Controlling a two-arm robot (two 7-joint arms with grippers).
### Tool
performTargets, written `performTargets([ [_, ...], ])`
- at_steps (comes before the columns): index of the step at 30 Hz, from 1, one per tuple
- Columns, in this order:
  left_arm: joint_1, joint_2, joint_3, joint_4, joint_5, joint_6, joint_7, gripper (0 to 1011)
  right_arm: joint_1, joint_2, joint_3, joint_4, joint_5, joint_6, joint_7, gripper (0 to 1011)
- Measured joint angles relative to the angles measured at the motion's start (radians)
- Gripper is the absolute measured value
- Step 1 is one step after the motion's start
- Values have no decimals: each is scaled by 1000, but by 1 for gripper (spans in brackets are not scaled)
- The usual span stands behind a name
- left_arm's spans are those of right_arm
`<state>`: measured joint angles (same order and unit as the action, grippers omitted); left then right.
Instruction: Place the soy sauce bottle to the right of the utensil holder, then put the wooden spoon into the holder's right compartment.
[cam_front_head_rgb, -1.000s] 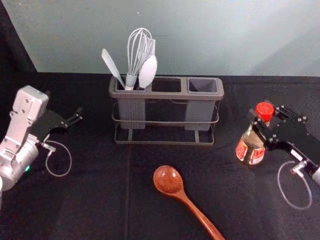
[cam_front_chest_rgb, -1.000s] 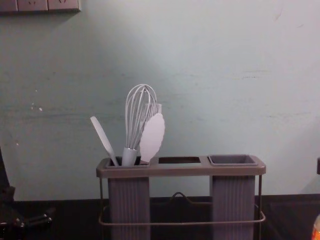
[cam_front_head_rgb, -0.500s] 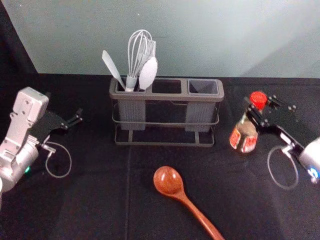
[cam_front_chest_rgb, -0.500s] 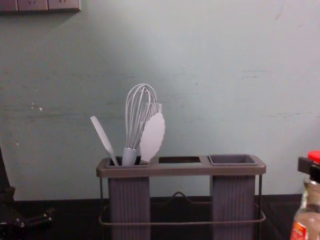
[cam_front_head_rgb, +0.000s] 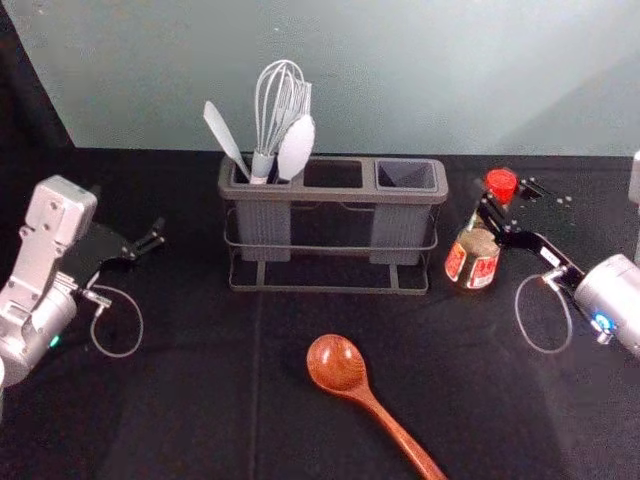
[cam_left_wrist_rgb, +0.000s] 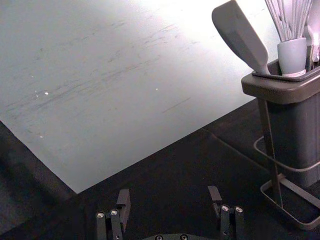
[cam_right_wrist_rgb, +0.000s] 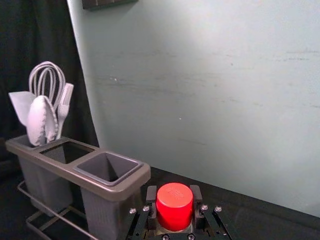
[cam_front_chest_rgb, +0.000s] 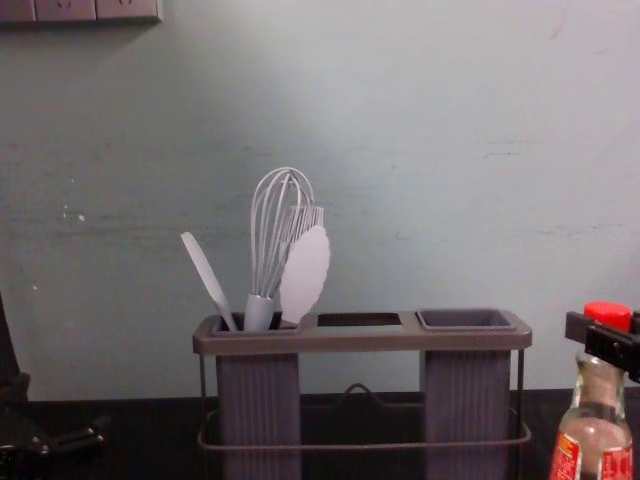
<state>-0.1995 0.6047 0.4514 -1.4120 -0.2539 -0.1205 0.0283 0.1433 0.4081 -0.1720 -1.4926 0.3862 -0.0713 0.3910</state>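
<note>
Black counter (cam_front_head_rgb: 180, 420), pale wall (cam_front_head_rgb: 400, 80) behind. Right gripper (cam_right_wrist_rgb: 173, 194): jaws pinching the bottle (cam_front_head_rgb: 474, 264) near its cap, right of the holder (cam_front_head_rgb: 330, 193). We judge release remains, then the spoon (cam_front_head_rgb: 338, 362), lying between both jaws, nearer us. Left gripper (cam_left_wrist_rgb: 169, 191) idle left of holder, jaws spread.
</note>
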Motion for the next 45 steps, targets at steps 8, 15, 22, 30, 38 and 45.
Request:
performTargets([
  [8, 0, 0, 0, 0, 0, 0, 0, 1011, 34, -21, -10, 47, 0, -13, -3, 395],
  [15, 0, 0, 0, 0, 0, 0, 0, 1011, 42, -32, -12, 64, 6, -22, -3, 395],
  [22, 0, 0, 0, 0, 0, 0, 0, 1011, 43, -43, -16, 80, 13, -30, -3, 395],
  [30, 0, 0, 0, 0, 0, 0, 0, 1011, 46, -55, -18, 93, 14, -43, -3, 395],
  [38, 0, 0, 0, 0, 0, 0, 0, 1011, 45, -64, -15, 99, 12, -52, -12, 398],
  [45, 0, 0, 0, 0, 0, 0, 0, 1011, 37, -70, 3, 87, 16, -68, -22, 607],
])
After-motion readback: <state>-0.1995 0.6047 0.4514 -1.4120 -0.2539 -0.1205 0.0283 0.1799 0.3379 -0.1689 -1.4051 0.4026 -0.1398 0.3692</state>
